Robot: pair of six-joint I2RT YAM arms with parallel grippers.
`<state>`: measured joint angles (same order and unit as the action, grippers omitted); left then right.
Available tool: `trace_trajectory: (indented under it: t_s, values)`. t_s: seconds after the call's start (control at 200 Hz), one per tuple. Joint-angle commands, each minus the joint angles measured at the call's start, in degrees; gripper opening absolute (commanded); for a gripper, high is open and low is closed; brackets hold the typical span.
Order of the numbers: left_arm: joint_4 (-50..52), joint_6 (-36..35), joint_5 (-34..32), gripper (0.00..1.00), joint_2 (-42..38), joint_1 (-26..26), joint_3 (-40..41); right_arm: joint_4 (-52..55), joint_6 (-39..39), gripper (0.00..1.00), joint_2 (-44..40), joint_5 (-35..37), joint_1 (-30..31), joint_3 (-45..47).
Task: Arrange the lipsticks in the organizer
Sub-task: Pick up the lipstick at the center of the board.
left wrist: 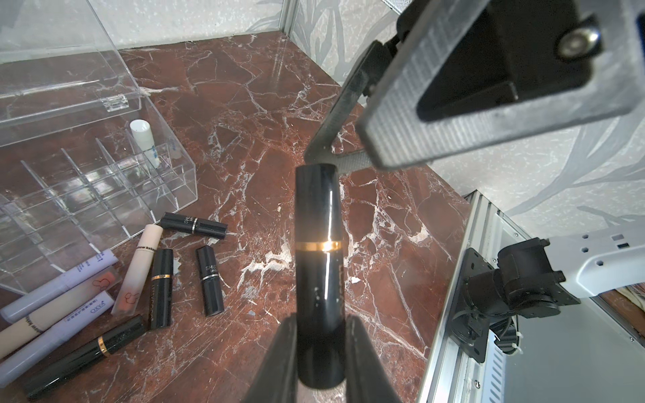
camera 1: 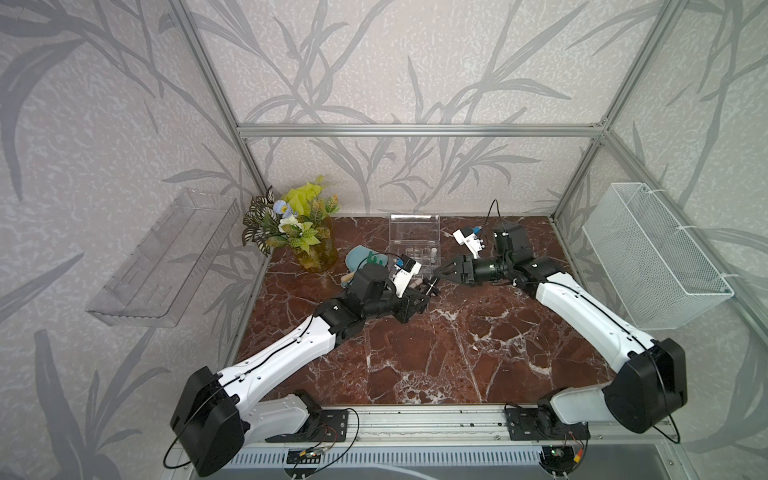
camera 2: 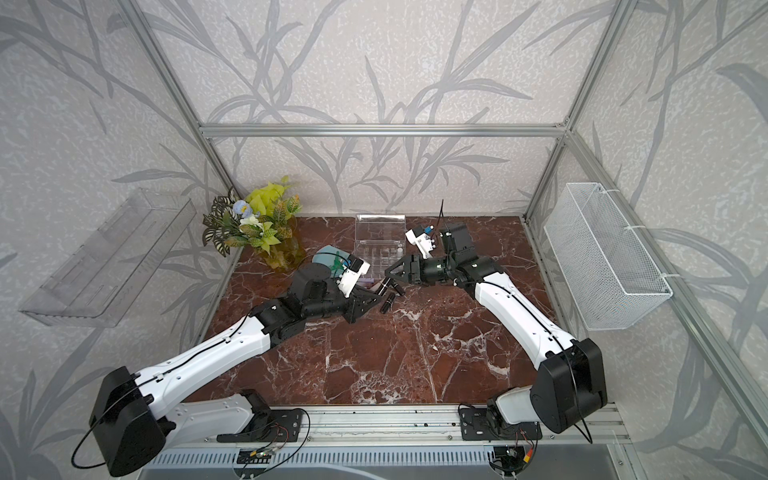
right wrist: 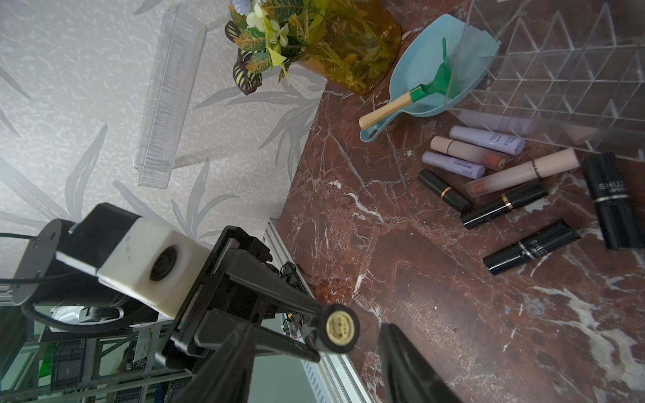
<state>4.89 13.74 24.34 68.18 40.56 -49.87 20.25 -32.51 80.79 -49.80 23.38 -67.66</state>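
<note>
My left gripper (left wrist: 321,319) is shut on the base of a black lipstick with a gold band (left wrist: 318,237), holding it above the table. The tube's far end (right wrist: 342,328) sits between the jaws of my right gripper (right wrist: 314,328), which stands open with a gap on either side of it. In both top views the two grippers (camera 1: 428,289) (camera 2: 390,273) meet in front of the organizer (camera 1: 409,255), a clear gridded box with its lid up. A white lipstick (left wrist: 145,143) stands in a corner compartment. Several black, lilac and pale pink lipsticks (right wrist: 488,164) lie loose on the marble beside the organizer.
A light blue scoop (right wrist: 419,69) holding a green toy rake (right wrist: 439,80) lies left of the organizer. A yellow vase of artificial plants (camera 1: 309,245) stands at the back left. A clear tray (camera 1: 166,257) hangs on the left wall, a white wire basket (camera 1: 652,257) on the right wall.
</note>
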Motion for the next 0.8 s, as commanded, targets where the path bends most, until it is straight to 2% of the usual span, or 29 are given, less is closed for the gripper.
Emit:
trace_trajectory:
  t_s: [0.0, 0.29, 0.62, 0.68, 0.745, 0.8]
  values:
    - [-1.5, 0.2, 0.7, 0.22, -1.4, 0.3, 0.3, 0.7, 1.2, 0.58, 0.8, 1.1, 0.5, -1.6]
    - [-1.5, 0.2, 0.5, 0.22, -1.4, 0.4, 0.2, -1.4, -0.1, 0.52, 1.8, 1.1, 1.7, -2.2]
    - [-0.7, -0.1, -0.1, 0.22, -2.1, 0.4, 0.6, -1.8, -0.6, 0.32, 2.3, 1.3, 2.3, -2.7]
    - [-0.8, -0.1, -0.3, 0.26, -2.2, 0.5, 0.7, -1.8, -0.6, 0.29, 2.2, 1.4, 2.4, -2.9]
    - [-0.7, -0.1, -0.8, 0.34, -2.3, 0.4, 0.8, -1.5, -0.4, 0.26, 2.2, 1.5, 2.4, -2.9]
    - [-0.7, -0.1, -1.4, 0.35, -2.4, 0.5, 0.9, -0.9, -0.1, 0.22, 2.3, 1.8, 2.5, -3.2]
